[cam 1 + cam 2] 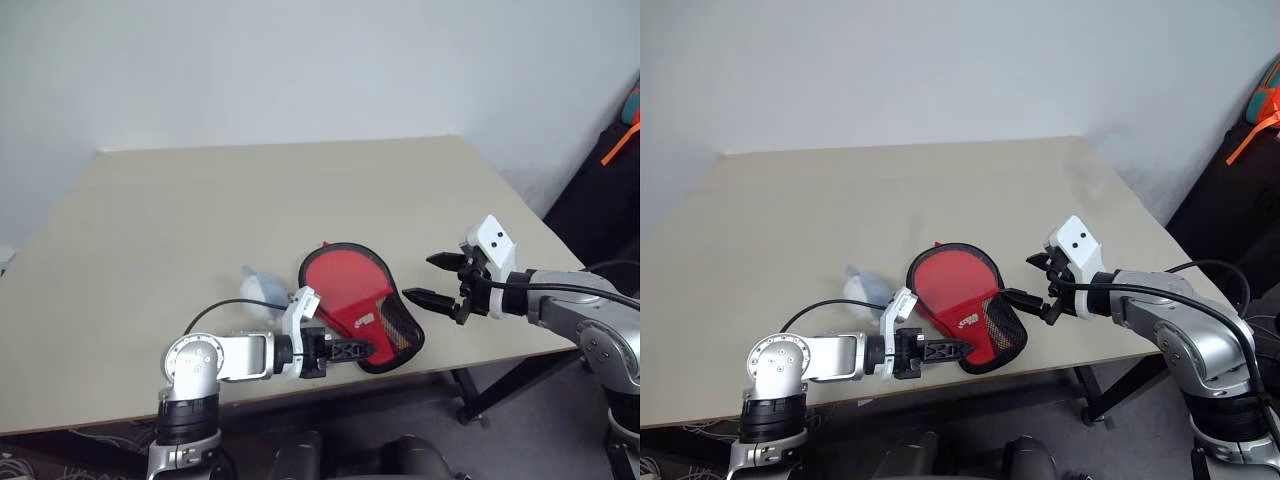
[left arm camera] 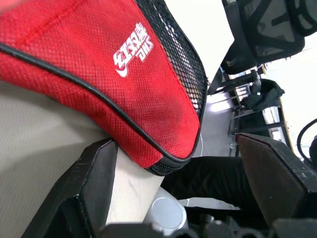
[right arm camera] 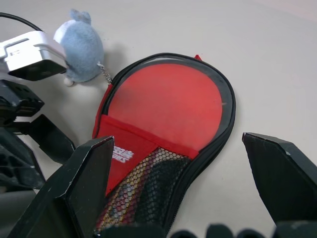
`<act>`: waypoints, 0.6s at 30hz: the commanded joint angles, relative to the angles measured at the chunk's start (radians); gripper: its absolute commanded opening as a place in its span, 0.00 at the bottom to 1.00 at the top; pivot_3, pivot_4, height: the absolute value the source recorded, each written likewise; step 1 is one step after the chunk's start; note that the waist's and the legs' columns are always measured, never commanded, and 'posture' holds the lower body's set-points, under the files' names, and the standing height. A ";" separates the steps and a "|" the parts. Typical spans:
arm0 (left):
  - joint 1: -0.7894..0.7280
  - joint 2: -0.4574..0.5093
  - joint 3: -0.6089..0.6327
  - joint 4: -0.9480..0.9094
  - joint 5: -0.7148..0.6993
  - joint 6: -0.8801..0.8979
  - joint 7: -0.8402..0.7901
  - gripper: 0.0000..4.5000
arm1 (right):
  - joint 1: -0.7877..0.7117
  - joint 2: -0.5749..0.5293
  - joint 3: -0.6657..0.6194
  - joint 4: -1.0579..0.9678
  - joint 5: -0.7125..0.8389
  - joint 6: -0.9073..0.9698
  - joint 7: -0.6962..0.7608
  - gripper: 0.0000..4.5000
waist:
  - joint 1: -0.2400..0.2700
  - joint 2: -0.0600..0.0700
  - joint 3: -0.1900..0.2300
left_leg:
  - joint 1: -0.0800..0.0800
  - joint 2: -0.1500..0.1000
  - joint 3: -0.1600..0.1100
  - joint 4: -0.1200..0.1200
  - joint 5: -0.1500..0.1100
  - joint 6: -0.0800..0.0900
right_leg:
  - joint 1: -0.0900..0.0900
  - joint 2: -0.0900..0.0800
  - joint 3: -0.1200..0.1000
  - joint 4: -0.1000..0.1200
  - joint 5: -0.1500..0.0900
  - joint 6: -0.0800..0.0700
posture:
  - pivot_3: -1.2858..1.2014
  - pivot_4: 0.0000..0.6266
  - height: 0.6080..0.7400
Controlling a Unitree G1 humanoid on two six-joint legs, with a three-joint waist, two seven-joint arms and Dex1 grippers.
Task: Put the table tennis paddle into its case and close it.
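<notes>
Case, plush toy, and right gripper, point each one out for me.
case [image 3: 168,101]: right wrist view, on the round red face.
plush toy [image 3: 81,47]: right wrist view, on its blue-grey body.
right gripper [image 1: 432,279]: left eye view, midway between its fingertips.

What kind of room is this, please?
Probably an office or lab room: a plain beige table against a bare white wall, with the red case on it.

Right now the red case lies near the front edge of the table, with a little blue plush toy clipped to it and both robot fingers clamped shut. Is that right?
Not quite: both sets of fingers stand open. The right gripper gapes beside the case, plain in the right wrist view, and the left gripper is open at the case's narrow end. The rest holds: case near the table's front edge, blue plush toy attached.
</notes>
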 commanded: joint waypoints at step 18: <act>-0.056 -0.035 -0.012 0.097 0.041 0.009 0.143 0.59 | -0.053 0.024 -0.002 -0.029 0.021 0.014 -0.032 1.00 | 0.003 0.001 0.000 | 0.000 -0.002 0.002 -0.004 -0.001 0.001 | 0.002 -0.010 -0.009 -0.001 0.000 0.000 | 0.52 0.00 0.81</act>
